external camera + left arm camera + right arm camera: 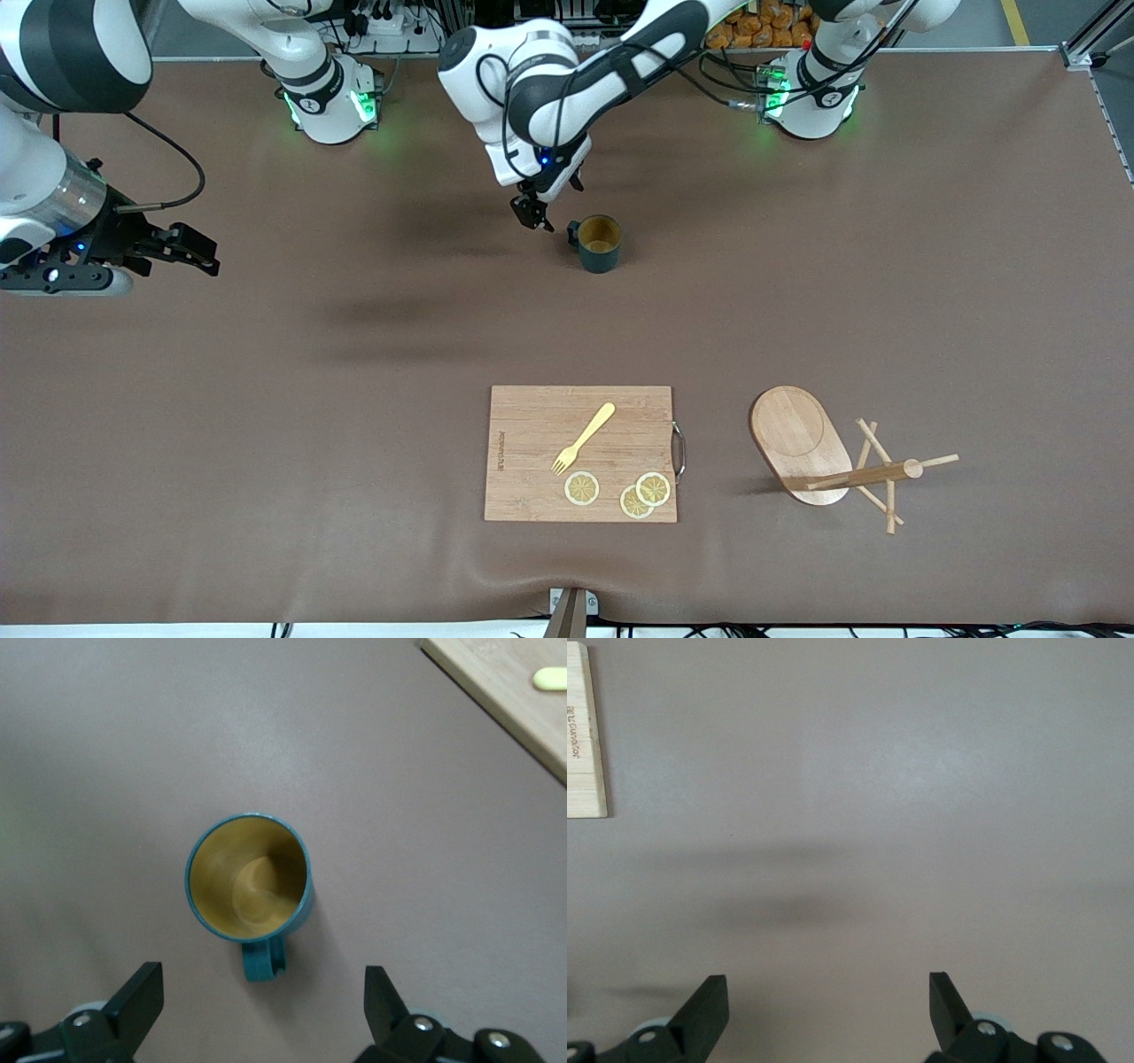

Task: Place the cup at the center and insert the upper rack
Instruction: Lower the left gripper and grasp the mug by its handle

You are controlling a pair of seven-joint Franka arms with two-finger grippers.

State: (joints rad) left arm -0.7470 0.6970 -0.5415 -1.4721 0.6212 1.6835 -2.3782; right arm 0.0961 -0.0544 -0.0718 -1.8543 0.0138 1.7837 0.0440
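Brown surface (266, 399) holds the cup (600, 243) upright near the middle, untouched; the left tool (534, 215) hovers beside it, wide open and empty. Right tool (190, 248) waits, open, empty. The rack (828, 456) stands upright beside the cutting board (532, 443); both steps remain.

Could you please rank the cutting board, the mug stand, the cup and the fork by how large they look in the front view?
1. Cutting board, clearly largest.
2. Mug stand, standing upright, pegs spread.
3. Fork and cup: the fork is longer, the cup bulkier, and the cup is farther from the camera, so I would not rank these two.
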